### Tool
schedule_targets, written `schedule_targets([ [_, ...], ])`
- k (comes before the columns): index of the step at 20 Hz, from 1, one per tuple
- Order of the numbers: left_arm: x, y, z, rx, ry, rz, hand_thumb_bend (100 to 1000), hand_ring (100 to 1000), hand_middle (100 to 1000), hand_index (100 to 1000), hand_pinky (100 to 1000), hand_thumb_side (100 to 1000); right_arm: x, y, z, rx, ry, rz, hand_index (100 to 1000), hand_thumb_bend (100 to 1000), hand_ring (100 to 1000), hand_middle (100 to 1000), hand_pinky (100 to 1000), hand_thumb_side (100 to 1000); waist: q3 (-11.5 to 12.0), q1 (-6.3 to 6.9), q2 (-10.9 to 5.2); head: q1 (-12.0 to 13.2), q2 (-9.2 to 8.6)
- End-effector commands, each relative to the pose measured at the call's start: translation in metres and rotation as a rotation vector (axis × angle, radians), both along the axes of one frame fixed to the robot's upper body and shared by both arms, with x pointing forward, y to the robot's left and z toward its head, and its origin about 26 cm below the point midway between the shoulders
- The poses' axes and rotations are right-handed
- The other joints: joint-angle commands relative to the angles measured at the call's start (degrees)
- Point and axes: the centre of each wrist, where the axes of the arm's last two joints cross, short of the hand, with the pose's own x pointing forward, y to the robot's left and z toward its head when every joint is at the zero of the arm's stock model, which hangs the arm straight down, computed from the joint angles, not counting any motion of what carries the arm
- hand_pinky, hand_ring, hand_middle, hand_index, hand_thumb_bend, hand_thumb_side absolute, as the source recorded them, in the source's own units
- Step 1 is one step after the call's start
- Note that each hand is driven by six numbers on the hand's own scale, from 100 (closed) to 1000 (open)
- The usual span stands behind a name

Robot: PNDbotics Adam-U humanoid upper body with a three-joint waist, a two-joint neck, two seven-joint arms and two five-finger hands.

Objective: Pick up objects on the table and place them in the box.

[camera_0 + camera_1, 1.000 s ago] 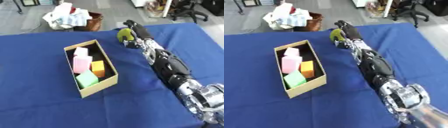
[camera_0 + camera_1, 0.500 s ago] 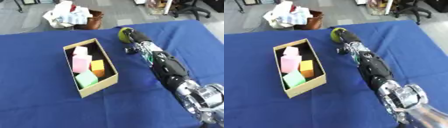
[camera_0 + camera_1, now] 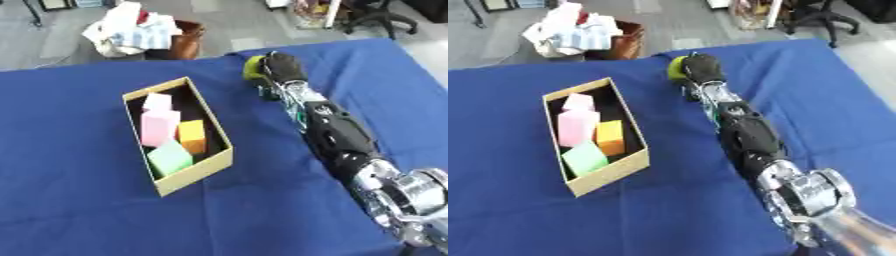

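Box [image 3: 210,166]: near-left of your arm on the blue table [image 3: 79,210], open, already holding pink, orange and green blocks.
Right hand [image 3: 282,67]: far end of the table, fingers curled over the yellow-green object [image 3: 254,68]; grasping it, as far as you can see.
Left hand: out of sight.
Advice: lift clear first, then carry left and nearer, releasing over the box's free far end.

A brown basket [image 3: 185,44] heaped with pale cloths [image 3: 127,31] stands on the grey floor beyond the table. Black office chairs [image 3: 372,15] stand farther right.
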Motion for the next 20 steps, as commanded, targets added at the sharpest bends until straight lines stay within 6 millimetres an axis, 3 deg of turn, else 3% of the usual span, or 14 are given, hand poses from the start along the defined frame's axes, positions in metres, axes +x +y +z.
schedule_targets([
  [1, -0.001, 0.001, 0.01, 0.012, -0.036, -0.004, 100, 661, 690, 836, 806, 635, 0.004, -0.005, 0.03, 0.032, -0.155, 0.015, 285, 100, 391, 231, 459, 100, -0.2, 0.72, -0.76, -0.2, -0.84],
  [11, -0.001, 0.003, 0.009, 0.01, -0.032, 0.005, 100, 660, 689, 836, 806, 634, 0.004, 0.014, 0.072, 0.076, -0.301, 0.211, 277, 100, 392, 227, 459, 100, -1.2, 0.16, -1.46, 0.1, -0.66],
  [16, -0.001, 0.004, 0.009, 0.01, -0.029, 0.008, 100, 659, 688, 836, 806, 636, -0.002, 0.046, 0.095, 0.047, -0.292, 0.452, 282, 100, 412, 232, 486, 100, -1.8, -0.42, -1.9, 0.3, -0.45],
  [20, -0.001, 0.004, 0.008, 0.01, -0.028, 0.008, 100, 658, 688, 835, 806, 636, -0.008, 0.077, 0.097, -0.021, -0.173, 0.676, 296, 100, 447, 246, 519, 100, -1.6, -0.83, -2.12, 0.3, -0.34],
])
